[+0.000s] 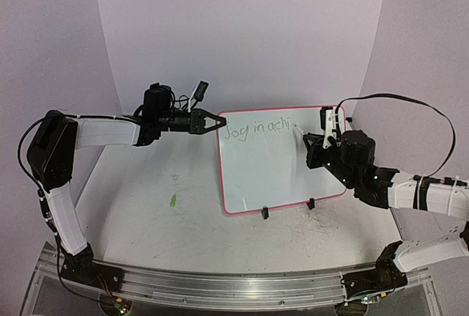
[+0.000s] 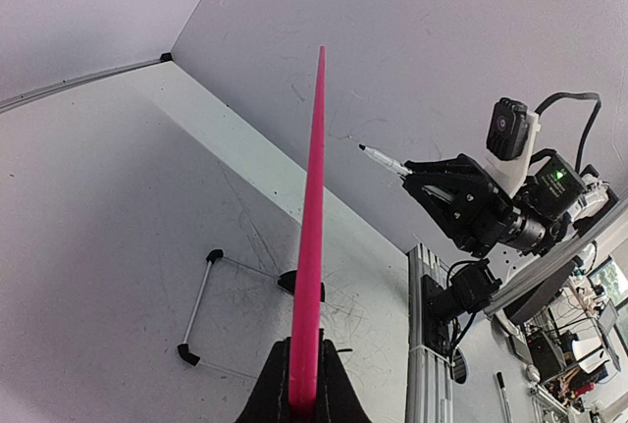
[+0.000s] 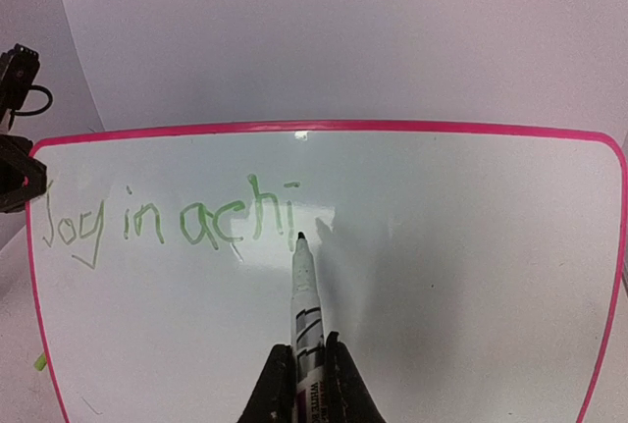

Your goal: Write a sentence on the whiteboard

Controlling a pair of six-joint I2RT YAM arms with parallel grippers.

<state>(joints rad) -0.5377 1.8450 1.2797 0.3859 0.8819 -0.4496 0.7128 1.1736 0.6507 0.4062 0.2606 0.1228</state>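
Whiteboard (image 1: 282,173): pink-rimmed, upright on feet (image 1: 264,213), edge clamped in left gripper (image 2: 303,352), edge-on from that wrist. Sentence (image 3: 167,219): green "Joy in achi", readable from right wrist. Right gripper (image 3: 305,356) clamped on marker (image 3: 303,290), tip ahead, beside final letter.

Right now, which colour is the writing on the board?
The writing on the board is light green; the right wrist view shows it best.

The whiteboard (image 3: 442,276) ahead of the fingers (image 3: 273,392) looks glossy and smooth, its pink rim (image 3: 324,127) like plastic. The fingers are matt black; the marker (image 3: 305,295) between them is smooth plastic.
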